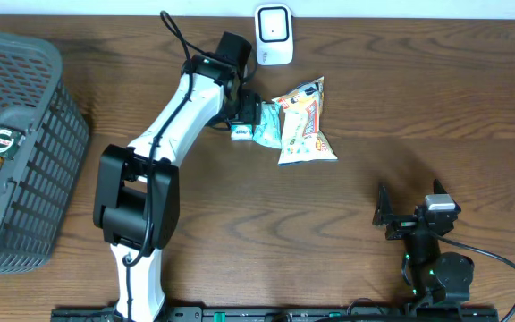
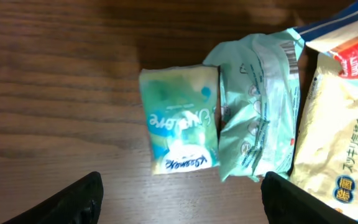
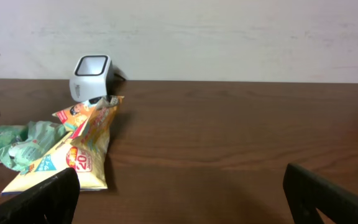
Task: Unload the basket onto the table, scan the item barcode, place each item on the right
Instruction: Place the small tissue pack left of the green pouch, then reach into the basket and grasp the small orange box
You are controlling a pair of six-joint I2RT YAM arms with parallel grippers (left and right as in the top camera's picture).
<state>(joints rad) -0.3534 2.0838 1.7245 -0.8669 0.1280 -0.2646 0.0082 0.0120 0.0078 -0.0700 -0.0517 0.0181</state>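
Note:
Three items lie together in front of the white scanner: a small green-and-white packet, a crumpled mint-green packet with a barcode showing on its upper part, and a yellow snack bag. My left gripper hovers open just above the small packet, with nothing held. My right gripper rests open and empty near the front right of the table, facing the scanner and the yellow bag.
A dark grey mesh basket stands at the left edge with packaged items inside. The left arm stretches diagonally from the front towards the scanner. A wall runs behind the table's far edge.

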